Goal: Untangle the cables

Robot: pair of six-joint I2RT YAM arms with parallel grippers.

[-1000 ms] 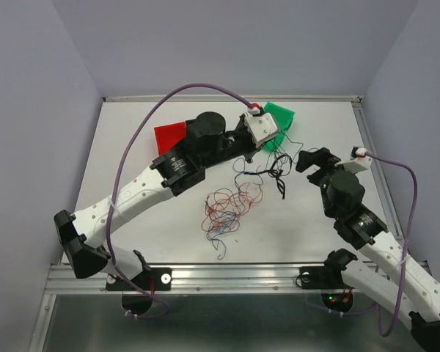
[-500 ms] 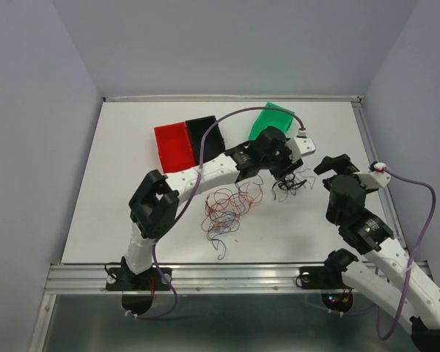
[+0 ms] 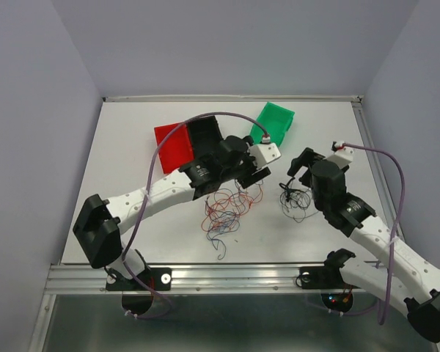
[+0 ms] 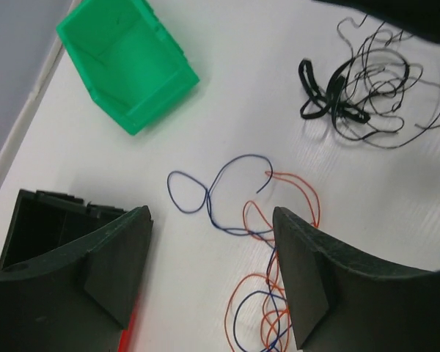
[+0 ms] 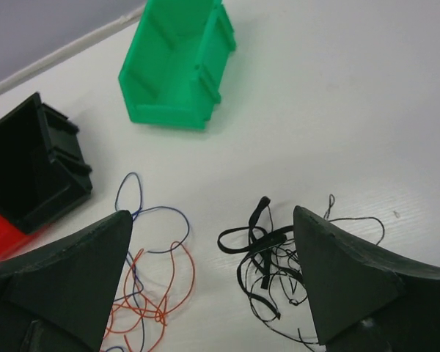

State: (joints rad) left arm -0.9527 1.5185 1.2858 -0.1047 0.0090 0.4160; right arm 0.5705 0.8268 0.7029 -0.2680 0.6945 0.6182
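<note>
red bin (image 3: 170, 144): far, left of centre, just beside black bin (image 3: 202, 133).
left jaws: wide apart, empty, above the far edge of the coloured tangle.
red and blue cables (image 3: 226, 209): loose tangle, mid surface (image 3: 125, 158).
green bin (image 3: 276, 120): far, right of black bin.
black cables (image 3: 296, 199): separate bunch, right of the tangle.
right jaws: wide apart, empty, over the black bunch.

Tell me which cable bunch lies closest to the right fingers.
The black bunch, directly under the open right fingers; the red-and-blue tangle lies off to their left.
</note>
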